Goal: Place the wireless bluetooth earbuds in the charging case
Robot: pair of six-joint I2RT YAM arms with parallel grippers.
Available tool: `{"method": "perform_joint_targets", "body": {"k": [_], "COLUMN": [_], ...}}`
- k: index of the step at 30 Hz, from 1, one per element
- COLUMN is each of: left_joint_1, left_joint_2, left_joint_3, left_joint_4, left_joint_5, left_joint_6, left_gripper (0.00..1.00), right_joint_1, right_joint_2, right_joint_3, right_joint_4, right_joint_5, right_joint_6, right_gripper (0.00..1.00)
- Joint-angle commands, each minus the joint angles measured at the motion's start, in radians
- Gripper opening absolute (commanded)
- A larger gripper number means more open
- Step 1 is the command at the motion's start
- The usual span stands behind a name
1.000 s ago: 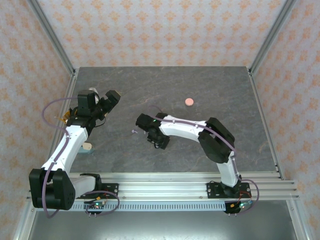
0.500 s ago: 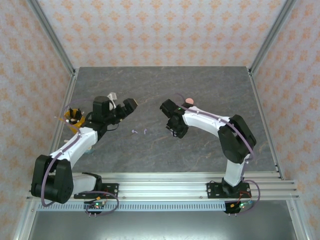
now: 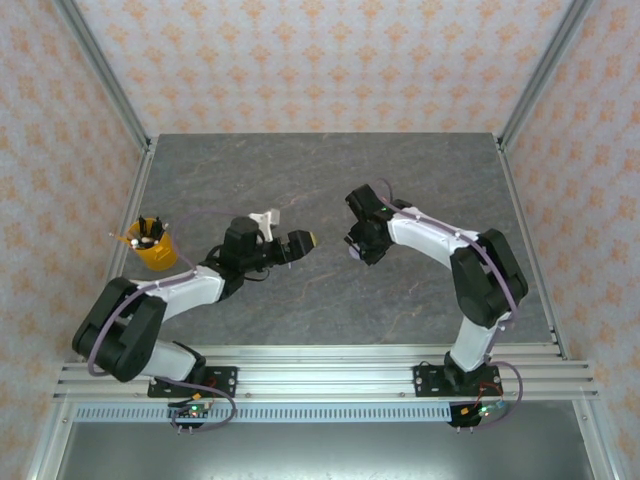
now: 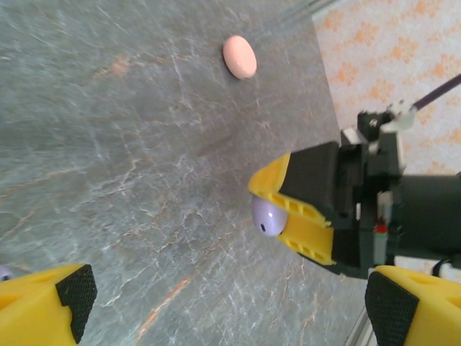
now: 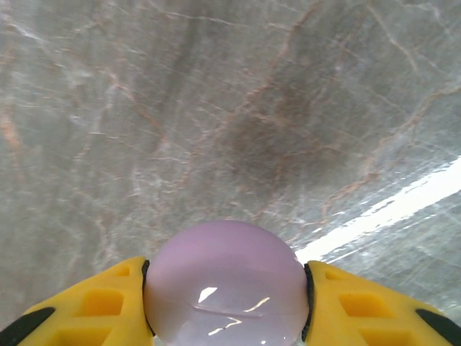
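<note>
My right gripper (image 5: pixel 227 292) is shut on a round lilac charging case (image 5: pixel 227 277), closed and held a little above the marble table. The left wrist view shows that case (image 4: pixel 268 215) between the right gripper's yellow fingers (image 4: pixel 302 234). From above, the right gripper (image 3: pixel 357 246) sits right of the table's centre. My left gripper (image 3: pixel 292 228) is open and empty, and points at the right gripper from the left. Its jaws (image 4: pixel 230 303) stand wide apart. A tiny lilac bit (image 4: pixel 3 272), maybe an earbud, peeks in at the left edge.
A pale pink round case (image 4: pixel 239 56) lies closed on the grey marble table (image 3: pixel 300 170), beyond the right gripper. A yellow cup (image 3: pixel 150 245) with small items stands at the table's left edge. Patterned walls and metal posts enclose the table.
The left arm has swung right from the yellow cup toward the table's middle, still open. The right gripper has carried the lilac case right and back from the centre.
</note>
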Motion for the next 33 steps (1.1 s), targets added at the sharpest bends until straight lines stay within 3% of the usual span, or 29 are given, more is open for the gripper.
{"method": "perform_joint_targets", "body": {"k": [1,11,33], "left_joint_1": [-0.032,-0.095,-0.106], "left_joint_2": [0.044,0.172,0.395], "left_joint_3": [0.013,0.07,0.199], "left_joint_4": [0.14,0.244,0.419], "left_joint_5": [-0.007,-0.015,-0.022], "left_joint_6": [0.041,0.067,0.004], "left_gripper": [0.97,0.9,0.72], "right_joint_1": [-0.008,-0.014,-0.014], "right_joint_2": [-0.038,-0.038,-0.038], "right_joint_3": [0.005,0.028,0.066], "right_joint_4": [0.05,0.145,0.18], "right_joint_5": [-0.04,-0.116,-0.155], "right_joint_6": [0.042,0.126,0.163], "right_gripper": [0.38,0.38,0.37]}}
